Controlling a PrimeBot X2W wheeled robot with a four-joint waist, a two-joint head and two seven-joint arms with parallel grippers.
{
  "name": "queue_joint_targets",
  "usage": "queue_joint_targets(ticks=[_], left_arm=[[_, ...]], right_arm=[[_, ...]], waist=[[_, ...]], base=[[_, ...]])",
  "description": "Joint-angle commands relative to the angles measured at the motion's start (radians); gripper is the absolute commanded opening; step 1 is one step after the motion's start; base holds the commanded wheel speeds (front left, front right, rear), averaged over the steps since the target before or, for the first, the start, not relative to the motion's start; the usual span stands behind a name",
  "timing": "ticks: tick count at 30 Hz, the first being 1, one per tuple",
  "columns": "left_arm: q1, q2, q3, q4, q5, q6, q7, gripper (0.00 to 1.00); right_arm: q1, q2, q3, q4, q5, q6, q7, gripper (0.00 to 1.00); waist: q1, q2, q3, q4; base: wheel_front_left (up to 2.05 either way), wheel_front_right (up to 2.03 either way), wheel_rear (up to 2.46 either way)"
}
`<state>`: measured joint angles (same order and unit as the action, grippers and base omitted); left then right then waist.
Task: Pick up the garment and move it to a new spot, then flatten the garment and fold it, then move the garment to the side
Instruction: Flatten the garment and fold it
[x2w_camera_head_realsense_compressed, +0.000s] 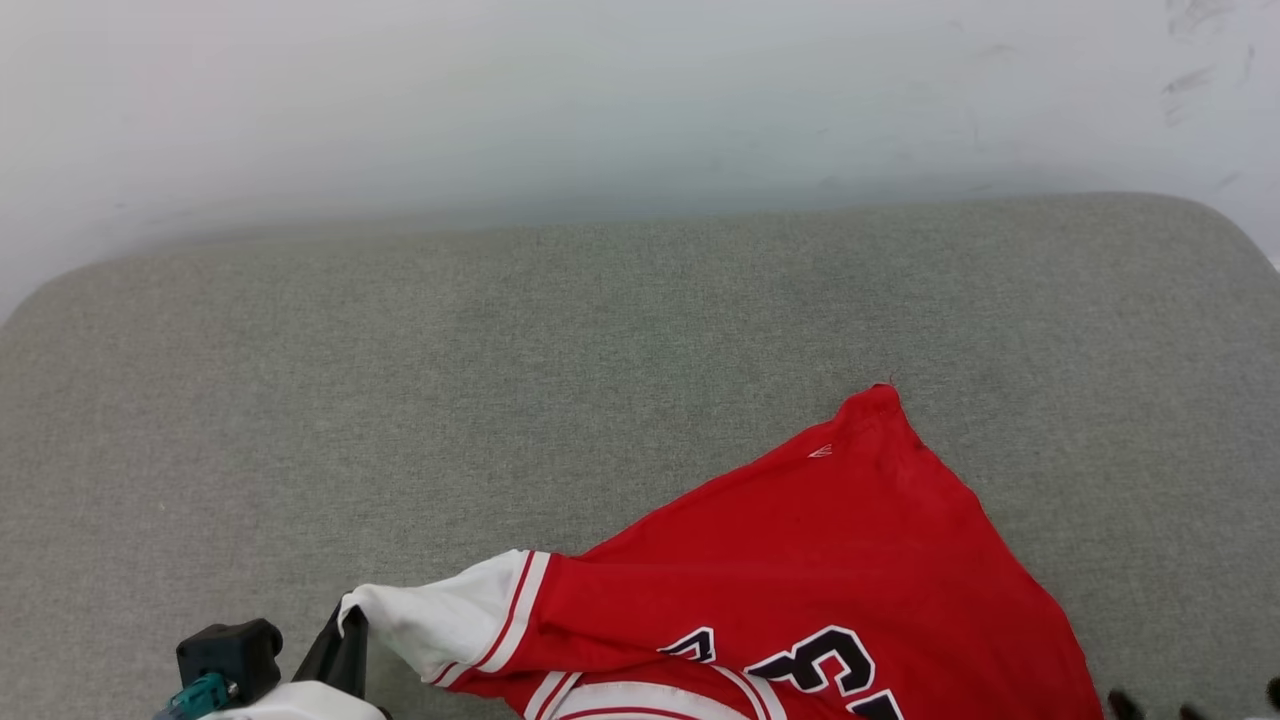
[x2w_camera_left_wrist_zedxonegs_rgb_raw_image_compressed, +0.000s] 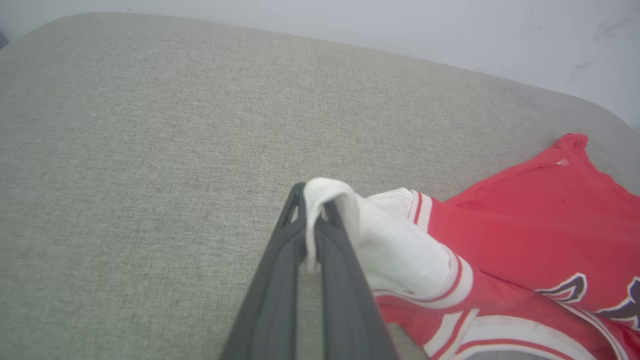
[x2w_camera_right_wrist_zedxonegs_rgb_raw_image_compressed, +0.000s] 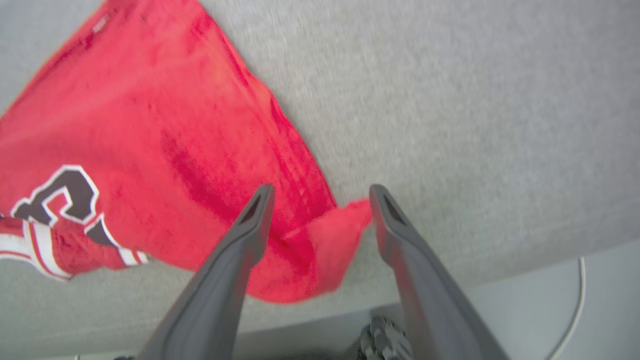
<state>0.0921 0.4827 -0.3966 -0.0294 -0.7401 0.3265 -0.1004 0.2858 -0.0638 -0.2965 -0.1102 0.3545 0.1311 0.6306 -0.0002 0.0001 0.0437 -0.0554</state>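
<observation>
Toward five o'clock on the grey fabric cushion (x2w_camera_head_realsense_compressed: 500, 340) lies the red jersey T-shirt (x2w_camera_head_realsense_compressed: 830, 560), one hem corner pointing to twelve and black white-edged lettering at its near edge. At seven o'clock the left gripper (x2w_camera_head_realsense_compressed: 345, 635) is clamped tight on the white sleeve (x2w_camera_head_realsense_compressed: 450, 615), which stretches toward three. The right gripper (x2w_camera_right_wrist_zedxonegs_rgb_raw_image_compressed: 321, 192) stands spread wide, a loose red corner lying between its fingers, gripping nothing.
</observation>
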Motion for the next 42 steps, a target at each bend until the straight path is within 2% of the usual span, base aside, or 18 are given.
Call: queue_joint_targets(ticks=[1,2,3,4,8,13,16,23,27,31,35,37,41,42], left_arm=[[-0.013,0.004,-0.003,-0.004,0.01,0.004,0.002,0.0],[-0.022,0.003,-0.007,-0.012,0.013,0.004,0.007,0.0],[-0.027,0.004,-0.009,-0.016,0.015,0.005,0.009,0.0],[-0.027,0.004,-0.009,-0.016,0.015,0.005,0.009,0.0],[-0.053,0.002,-0.012,-0.031,0.024,0.006,0.01,0.0],[-0.096,-0.001,-0.02,-0.059,0.04,0.004,0.009,0.0],[-0.133,-0.004,-0.027,-0.07,0.054,-0.008,0.0,0.0],[-0.226,-0.021,-0.056,-0.079,0.082,-0.035,-0.004,0.0],[-0.274,-0.036,-0.068,-0.074,0.094,-0.052,-0.011,0.0],[-0.314,-0.047,-0.076,-0.065,0.102,-0.064,-0.021,0.0],[-0.345,-0.061,-0.085,-0.058,0.108,-0.072,-0.03,0.0],[-0.355,-0.067,-0.089,-0.052,0.109,-0.078,-0.034,0.0],[-0.364,-0.072,-0.092,-0.036,0.104,-0.082,-0.04,0.0],[-0.364,-0.074,-0.092,-0.032,0.103,-0.083,-0.042,0.0]], right_arm=[[-0.028,0.004,-0.003,0.004,-0.011,-0.001,-0.051,1.0],[-0.059,0.008,-0.017,0.021,-0.009,-0.001,-0.154,1.0],[-0.081,0.009,-0.02,0.028,-0.015,-0.001,-0.208,1.0],[-0.081,0.009,-0.02,0.028,-0.015,-0.001,-0.208,1.0],[-0.171,0.008,-0.014,0.077,-0.018,-0.001,-0.353,1.0],[-0.341,-0.041,0.043,0.179,-0.003,-0.001,-0.37,1.0],[-0.458,-0.089,0.094,0.252,0.025,-0.001,-0.305,1.0],[-0.697,-0.237,0.23,0.381,0.102,-0.001,0.024,1.0],[-0.79,-0.289,0.301,0.404,0.125,-0.001,0.174,1.0],[-0.86,-0.316,0.358,0.423,0.131,-0.001,0.242,1.0],[-0.907,-0.328,0.414,0.464,0.134,-0.001,0.262,1.0],[-0.909,-0.321,0.448,0.494,0.151,-0.001,0.273,1.0],[-0.874,-0.315,0.502,0.588,0.179,0.0,0.37,1.0],[-0.868,-0.315,0.508,0.602,0.18,0.0,0.389,0.64]], waist=[[0.0002,-0.0001,0.004,0.001],[0.0002,-0.0001,0.012,0.004],[0.0002,-0.0001,0.017,0.006],[0.0002,-0.0001,0.017,0.006],[0.0002,-0.0001,0.047,0.015],[0.0002,-0.0001,0.102,0.028],[0.0002,-0.0001,0.145,0.044],[0.0002,-0.0001,0.232,0.1],[0.0002,-0.0001,0.281,0.132],[0.0002,-0.0001,0.328,0.157],[0.0002,-0.0001,0.369,0.173],[0.0002,-0.0001,0.381,0.177],[0.0002,-0.0001,0.387,0.179],[0.0002,-0.0001,0.385,0.179]], base=[[0.0,0.0,0.0],[0.0,0.0,0.0],[0.0,0.0,0.0],[0.0,0.0,0.0],[0.0,0.0,0.0],[0.0,0.0,0.0],[0.0,0.0,0.0],[0.0,0.0,0.0],[0.0,0.0,0.0],[0.0,0.0,0.0],[0.0,0.0,0.0],[0.0,0.0,0.0],[0.0,0.0,0.0],[0.0,0.0,0.0]])
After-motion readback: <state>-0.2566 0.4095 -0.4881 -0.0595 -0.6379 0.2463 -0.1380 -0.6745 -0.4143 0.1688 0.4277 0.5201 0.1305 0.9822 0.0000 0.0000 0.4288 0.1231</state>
